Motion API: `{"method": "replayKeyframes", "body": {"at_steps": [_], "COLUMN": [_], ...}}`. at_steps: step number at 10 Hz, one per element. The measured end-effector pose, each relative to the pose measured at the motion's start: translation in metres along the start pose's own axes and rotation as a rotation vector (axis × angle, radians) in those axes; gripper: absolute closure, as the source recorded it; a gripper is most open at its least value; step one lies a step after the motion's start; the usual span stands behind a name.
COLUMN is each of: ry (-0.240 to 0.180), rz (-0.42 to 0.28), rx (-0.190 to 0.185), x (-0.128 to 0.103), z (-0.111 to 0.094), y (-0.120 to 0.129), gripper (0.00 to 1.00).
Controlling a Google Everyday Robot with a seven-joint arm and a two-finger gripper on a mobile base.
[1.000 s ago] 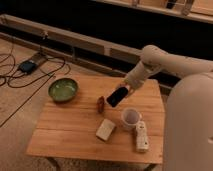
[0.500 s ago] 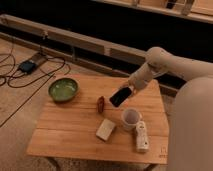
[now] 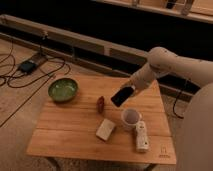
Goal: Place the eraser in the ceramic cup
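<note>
The eraser (image 3: pixel 121 96) is a flat black block held tilted in my gripper (image 3: pixel 128 92), above the table and just up and left of the ceramic cup. The ceramic cup (image 3: pixel 131 118) is small, white and upright on the wooden table (image 3: pixel 70 132), right of centre. My gripper comes in from the right on a cream arm (image 3: pixel 165 65) and is shut on the eraser's upper end. The eraser hangs clear of the cup's rim.
A green bowl (image 3: pixel 63 89) stands at the table's back left. A small reddish-brown object (image 3: pixel 101 103) lies near the middle. A cream block (image 3: pixel 105 129) lies left of the cup, a white remote-like bar (image 3: pixel 141 136) right of it. Cables lie on the floor at left.
My gripper has carried the eraser a little to the right and toward the cup. Nothing on the table has moved.
</note>
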Motion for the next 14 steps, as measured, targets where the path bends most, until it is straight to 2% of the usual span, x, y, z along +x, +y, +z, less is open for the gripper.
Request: {"method": "replayKeyframes", "body": {"at_steps": [2,6,9,11,14], "ry": [-0.036,-0.110,-0.131,-0.134,-0.149], "rz": [-0.013,-0.018,-0.001,0.011,0.004], "rx": [0.009,0.068,0.093,0.089,0.085], "x": [0.004,0.011,0.007,0.005,0.018], "z": [-0.006,-0.013,-0.014,-0.018,-0.031], "y": [-0.002,-0.012,-0.025,-0.037,-0.046], "gripper": [1.00,1.00,1.00,1.00,1.00]}}
